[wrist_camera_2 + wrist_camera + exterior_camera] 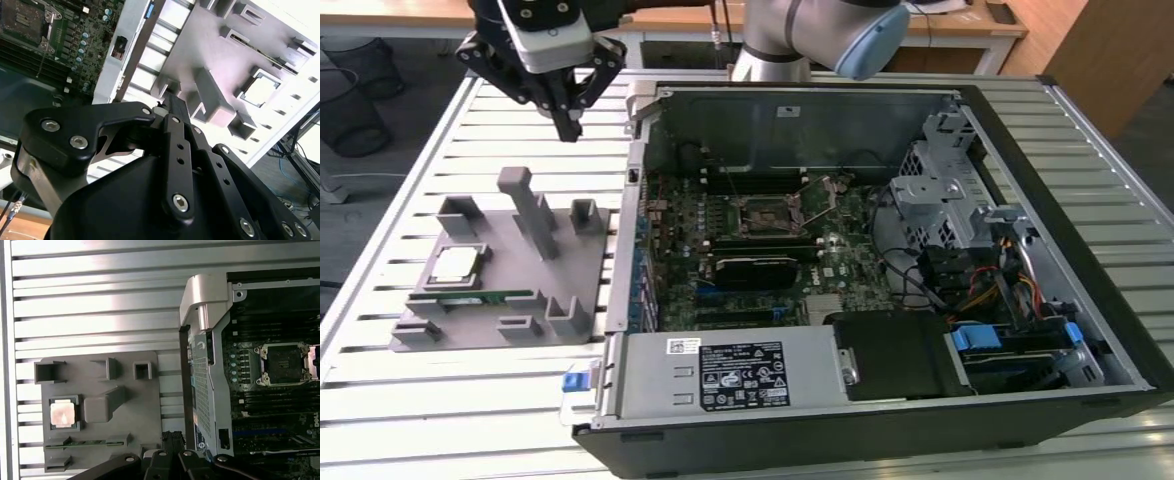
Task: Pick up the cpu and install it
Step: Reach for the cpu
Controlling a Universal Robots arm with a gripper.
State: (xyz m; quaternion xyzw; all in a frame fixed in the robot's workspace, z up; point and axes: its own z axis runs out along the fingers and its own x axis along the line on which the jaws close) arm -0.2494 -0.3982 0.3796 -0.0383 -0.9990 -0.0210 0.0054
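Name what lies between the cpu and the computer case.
In the first wrist view: beside the cpu, the grey holder's raised block, then a narrow strip of slatted table.

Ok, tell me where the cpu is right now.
The cpu lies in a pocket of the grey fixture on the exterior view's left, outside the computer case, with the green memory stick just beside it.
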